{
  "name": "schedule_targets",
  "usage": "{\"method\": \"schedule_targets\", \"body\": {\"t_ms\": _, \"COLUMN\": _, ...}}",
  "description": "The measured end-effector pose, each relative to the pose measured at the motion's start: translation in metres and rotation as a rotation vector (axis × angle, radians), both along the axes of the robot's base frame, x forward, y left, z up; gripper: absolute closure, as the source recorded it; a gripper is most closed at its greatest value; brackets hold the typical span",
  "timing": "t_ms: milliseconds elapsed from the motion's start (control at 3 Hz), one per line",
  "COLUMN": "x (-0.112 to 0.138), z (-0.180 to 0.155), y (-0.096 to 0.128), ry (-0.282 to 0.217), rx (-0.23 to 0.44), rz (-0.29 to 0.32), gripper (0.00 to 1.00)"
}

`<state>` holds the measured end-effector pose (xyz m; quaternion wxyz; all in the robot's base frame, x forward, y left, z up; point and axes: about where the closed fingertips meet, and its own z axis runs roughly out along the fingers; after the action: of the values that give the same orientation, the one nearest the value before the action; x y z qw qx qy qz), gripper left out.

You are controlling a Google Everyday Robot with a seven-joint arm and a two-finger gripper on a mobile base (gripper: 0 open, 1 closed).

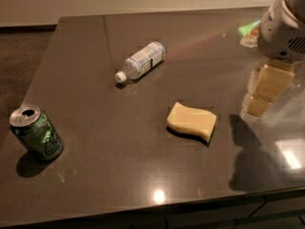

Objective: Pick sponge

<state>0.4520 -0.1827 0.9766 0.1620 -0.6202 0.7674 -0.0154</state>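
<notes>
Tabletop (95, 185): dark and glossy, with lamp glare near the front edge.
Sponge (191, 121): lies flat mid-table with nothing touching it, its long wavy sides running roughly across.
Gripper (260, 100): mine hangs right of the sponge, apart from it, holding nothing; it stands fully open.
Neighbours: the bottle (141, 61) lies behind and left of the sponge, and the can (35, 133) stands far left of the sponge (neither crowds my path).
Step, as I judge it: the reach. I should centre over the sponge, turn to span its narrow width, come down almost to the table, and close gently, since foam squashes.
</notes>
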Motion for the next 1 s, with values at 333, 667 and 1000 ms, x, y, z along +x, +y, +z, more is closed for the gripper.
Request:
{"method": "schedule_targets", "body": {"t_ms": 333, "x": 0.007, "z": -0.015, "y": 0.03, "ry": 0.016, "rx": 0.005, "rz": 0.036, "gripper": 0.0}}
{"method": "schedule_targets", "body": {"t_ms": 667, "x": 0.005, "z": -0.044, "y": 0.056, "ry": 0.048, "rx": -0.005, "rz": 0.083, "gripper": 0.0}}
{"method": "schedule_targets", "body": {"t_ms": 1000, "x": 0.005, "z": -0.069, "y": 0.072, "ry": 0.07, "rx": -0.014, "rz": 0.121, "gripper": 0.0}}
